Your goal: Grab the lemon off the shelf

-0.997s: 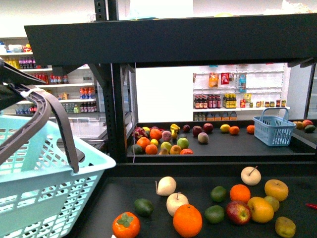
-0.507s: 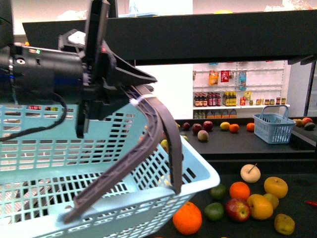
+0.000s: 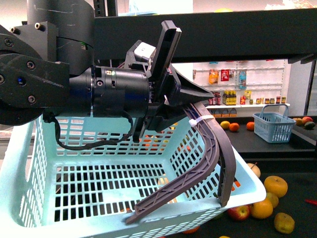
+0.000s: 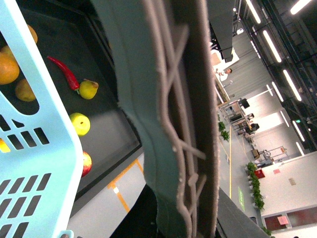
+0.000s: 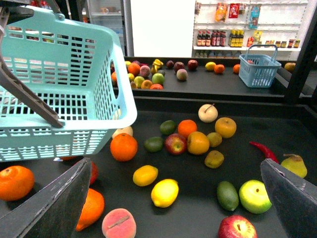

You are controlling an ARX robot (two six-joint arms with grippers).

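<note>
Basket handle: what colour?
Dark grey-brown handle on a pale turquoise basket; clearest in the front view.

white bottle shelves, ceiling strip lights

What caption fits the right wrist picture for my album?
Open right tool faces a lemon on the black shelf, light-blue basket nearby.

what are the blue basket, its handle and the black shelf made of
Basket: moulded plastic, going by the thin slotted walls and smooth pale sheen. Handle: also plastic, matte grey-brown, with moulded ribs. Shelf: probably painted metal, flat matte black with hardly any reflections, though the look leaves it open.
</note>
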